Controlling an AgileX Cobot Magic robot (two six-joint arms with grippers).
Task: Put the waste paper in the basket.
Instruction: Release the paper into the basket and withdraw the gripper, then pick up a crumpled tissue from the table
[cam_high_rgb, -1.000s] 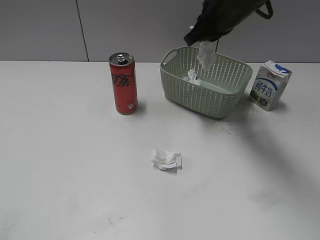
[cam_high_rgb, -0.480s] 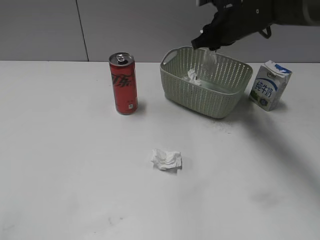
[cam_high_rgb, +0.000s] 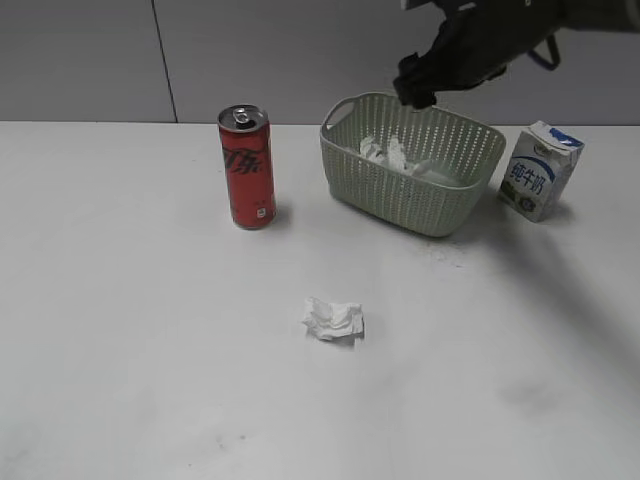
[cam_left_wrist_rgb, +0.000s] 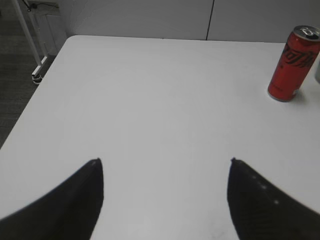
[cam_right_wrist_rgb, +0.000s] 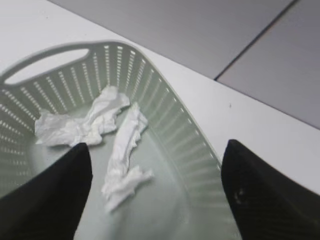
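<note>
The pale green basket (cam_high_rgb: 400, 195) stands at the back right of the table; it also shows in the right wrist view (cam_right_wrist_rgb: 170, 112). Two crumpled white paper wads lie inside it (cam_high_rgb: 390, 155), one broad (cam_right_wrist_rgb: 80, 122) and one long (cam_right_wrist_rgb: 125, 160). Another waste paper wad (cam_high_rgb: 333, 319) lies on the table in front. My right gripper (cam_high_rgb: 412, 92) is open and empty above the basket's far rim; its jaws (cam_right_wrist_rgb: 156, 150) hang over the basket floor. My left gripper (cam_left_wrist_rgb: 165, 162) is open and empty over bare table.
A red can (cam_high_rgb: 247, 167) stands left of the basket and shows in the left wrist view (cam_left_wrist_rgb: 292, 63). A white-and-blue milk carton (cam_high_rgb: 540, 170) stands right of the basket. The table's left edge (cam_left_wrist_rgb: 30, 107) shows in the left wrist view.
My right gripper has opened and let go of the long paper wad, which has dropped into the basket next to the other wad. The gripper has come down slightly.
</note>
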